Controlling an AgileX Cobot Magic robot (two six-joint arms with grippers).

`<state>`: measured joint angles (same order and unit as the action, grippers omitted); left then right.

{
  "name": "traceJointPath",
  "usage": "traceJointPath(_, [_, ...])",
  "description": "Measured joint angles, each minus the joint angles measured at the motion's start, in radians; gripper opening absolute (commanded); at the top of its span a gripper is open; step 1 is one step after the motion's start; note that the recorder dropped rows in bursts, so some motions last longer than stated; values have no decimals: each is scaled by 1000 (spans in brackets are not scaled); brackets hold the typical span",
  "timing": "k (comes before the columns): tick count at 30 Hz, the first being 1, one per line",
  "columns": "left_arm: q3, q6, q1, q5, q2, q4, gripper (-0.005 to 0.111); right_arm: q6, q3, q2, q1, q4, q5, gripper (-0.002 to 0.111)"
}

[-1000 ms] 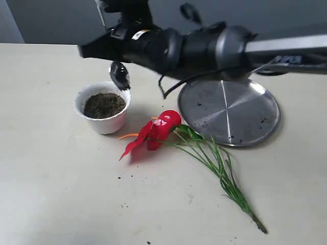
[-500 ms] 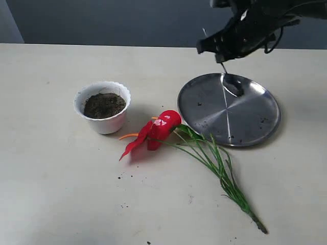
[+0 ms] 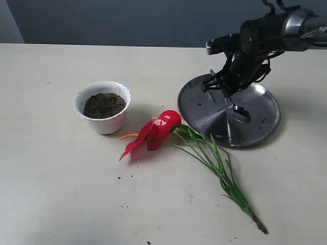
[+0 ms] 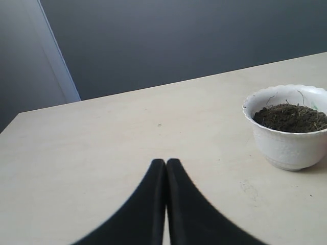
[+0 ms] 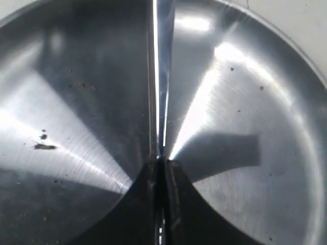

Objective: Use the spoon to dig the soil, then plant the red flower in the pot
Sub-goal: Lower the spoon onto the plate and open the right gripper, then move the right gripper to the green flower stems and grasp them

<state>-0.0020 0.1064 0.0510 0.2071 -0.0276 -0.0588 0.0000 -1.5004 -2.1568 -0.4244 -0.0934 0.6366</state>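
**Gripping the spoon over the steel plate**

Pinching the thin handle of the spoon (image 3: 234, 102), the right gripper (image 3: 223, 88) hung above the steel plate (image 3: 204, 109) with its fingers drawn tight against the metal; the right wrist view showed the two dark fingertips (image 5: 176, 196) pressed onto the shiny handle (image 5: 162, 76), which ran straight out from them across the plate's brushed surface (image 5: 255, 102). Below the gripper, the spoon's bowl rested low on the plate, with a small dark clump of soil at its tip; whether that clump sat in the bowl or on the plate could not be told. Specks of dirt (image 5: 43, 140) were scattered over the plate.

Just beyond the plate's near rim, on the side away from the gripper, lay the red flower (image 3: 158, 130) flat on the table (image 3: 61, 194). Its glossy petals pointed toward the pot, an orange spike stuck out beside them, and its green stems (image 3: 219, 168) trailed off along the plate's edge without clearly touching it.

Farther out, well apart from the right gripper, the white scalloped pot (image 3: 102, 107) stood upright, filled with dark crumbly soil (image 3: 103, 104). A few crumbs dotted the table near the flower.

The left gripper (image 4: 166, 168) rested closed and empty, fingers together, with the pot (image 4: 288, 135) ahead of it and off to one side.
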Motion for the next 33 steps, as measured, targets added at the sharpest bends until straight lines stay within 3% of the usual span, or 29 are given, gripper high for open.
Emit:
traceJointPath(6, [0,0,0,0,0,0,0,0,-4,-6,0,0,9,2])
traceJointPath(11, [0,0,0,0,0,0,0,0,-4,-6,0,0,28,35])
traceJointPath(13, [0,0,0,0,0,0,0,0,-4,-6,0,0,30,43])
traceJointPath(18, [0,0,0,0,0,0,0,0,-4,-6,0,0,50,42])
traceJointPath(23, [0,0,0,0,0,0,0,0,-24,40,0,2,126,34])
traceJointPath(26, [0,0,0,0,0,0,0,-12,-36,115,0,47,191,27])
traceJointPath(33, [0,0,0,0,0,0,0,-10,-33,280,0,185,280,27])
